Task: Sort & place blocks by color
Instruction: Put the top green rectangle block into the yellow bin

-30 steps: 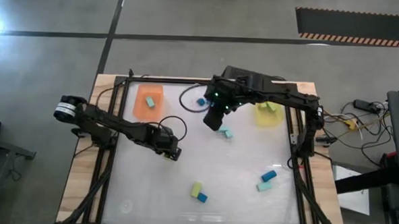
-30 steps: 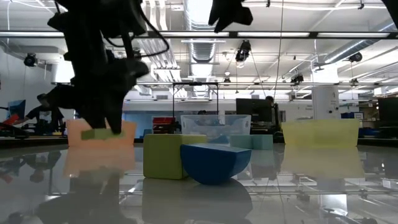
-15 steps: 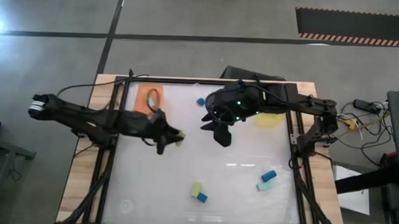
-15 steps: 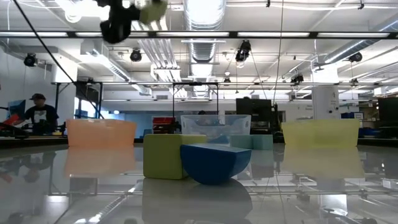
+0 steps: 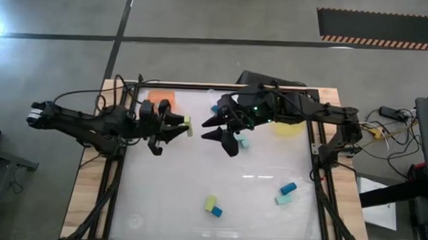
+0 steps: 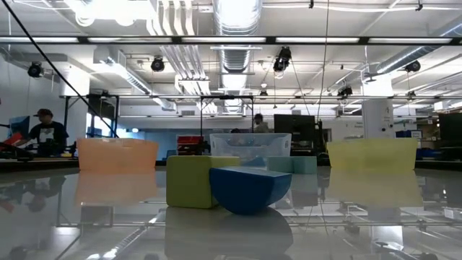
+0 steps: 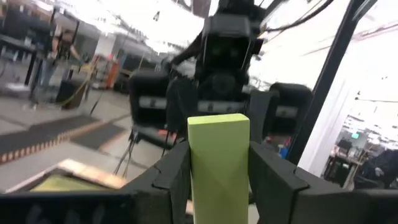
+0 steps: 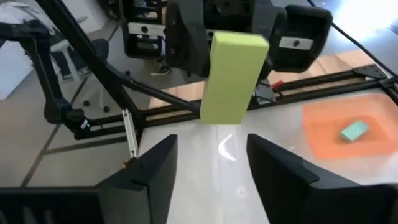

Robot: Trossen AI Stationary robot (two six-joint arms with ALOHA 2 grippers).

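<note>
Grippers face off mid-table: left gripper (image 7: 217, 180) clamps yellow-green block (image 7: 218, 162).

Three trays (image 6: 115, 154); three blue blocks (image 5: 288, 188); three teal blocks (image 5: 283, 200); three yellow-green blocks (image 5: 210, 202).

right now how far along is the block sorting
Partly done. A teal block already lies in the orange tray. In hand: the left gripper holds a yellow-green block up facing the right gripper, whose fingers stand open with nothing between them. Left: a yellow-green and blue pair and a blue and teal pair wait on the table.
</note>
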